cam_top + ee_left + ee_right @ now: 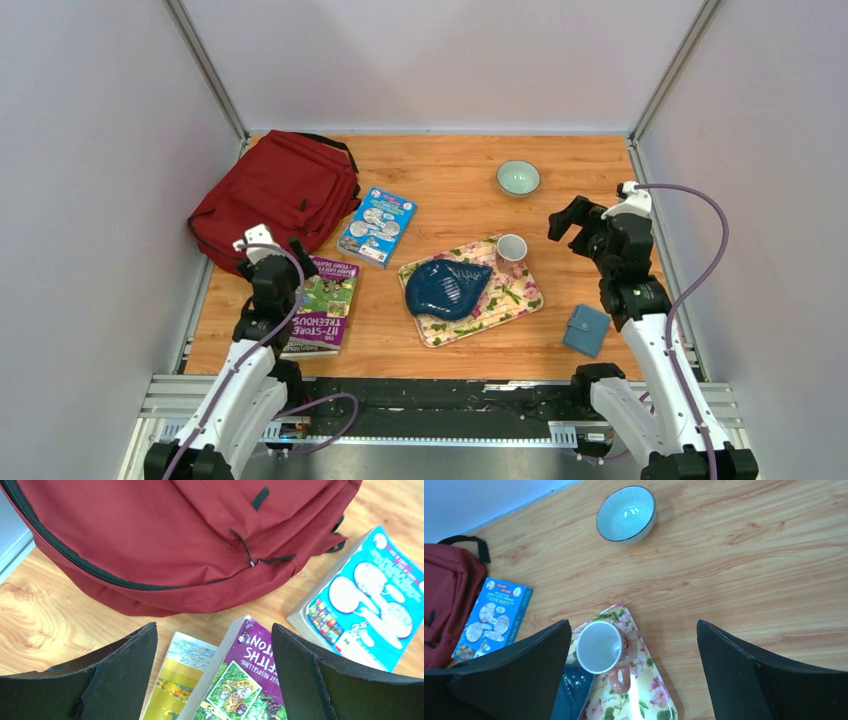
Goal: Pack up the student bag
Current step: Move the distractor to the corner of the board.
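The bag fills the table's far left corner, with three books along its near edge. The left gripper and right gripper both gape wide and empty.

Both arms reach forward with elbows bent. The left end effector and the right end effector hang with jaws spread wide, empty.
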Motion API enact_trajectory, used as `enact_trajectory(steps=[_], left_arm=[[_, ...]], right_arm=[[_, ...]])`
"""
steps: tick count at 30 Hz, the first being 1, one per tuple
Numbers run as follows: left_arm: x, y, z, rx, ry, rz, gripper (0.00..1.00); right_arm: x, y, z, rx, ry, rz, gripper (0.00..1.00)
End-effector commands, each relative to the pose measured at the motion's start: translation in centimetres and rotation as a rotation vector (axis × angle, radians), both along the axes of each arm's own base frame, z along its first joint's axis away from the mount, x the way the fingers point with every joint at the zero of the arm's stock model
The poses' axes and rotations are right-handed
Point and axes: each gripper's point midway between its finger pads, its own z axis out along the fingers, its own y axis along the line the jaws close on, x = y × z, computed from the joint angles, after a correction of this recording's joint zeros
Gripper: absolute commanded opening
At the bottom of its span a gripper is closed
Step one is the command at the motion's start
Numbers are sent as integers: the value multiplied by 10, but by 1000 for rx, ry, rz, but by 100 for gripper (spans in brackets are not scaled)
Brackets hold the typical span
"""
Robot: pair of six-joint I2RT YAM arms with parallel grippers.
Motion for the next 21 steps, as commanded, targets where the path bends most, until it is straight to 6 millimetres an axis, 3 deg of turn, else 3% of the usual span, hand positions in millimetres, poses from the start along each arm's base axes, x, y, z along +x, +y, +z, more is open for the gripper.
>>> enact_trajectory(steps=[1,3,4,7,9,10,18,21], left_arm=[[0,-1,37,-62,-62,31,91],[3,-10,53,-28,-70,-52,91],[3,-30,55,-37,-57,-177,91],[-6,-32,52,-95,-9,-158,91],[-11,-41,49,-130,23,-198,96],[-12,-58,50,-151,25,-295,99],[-20,-106,83,-173,-58,-607,99],[-28,-127,84,-237,-25,-720,99]], right_arm=[[-6,23,37,50,-71,126,100],[-13,27,39,44,-59,160,100],[-22,47,42,52,-65,293,100],[-38,71,47,65,-88,459,100],[-42,70,49,84,-85,442,100],[-43,69,50,83,-90,444,100],[-61,65,28,105,-42,409,100],[-62,62,17,156,-7,359,100]])
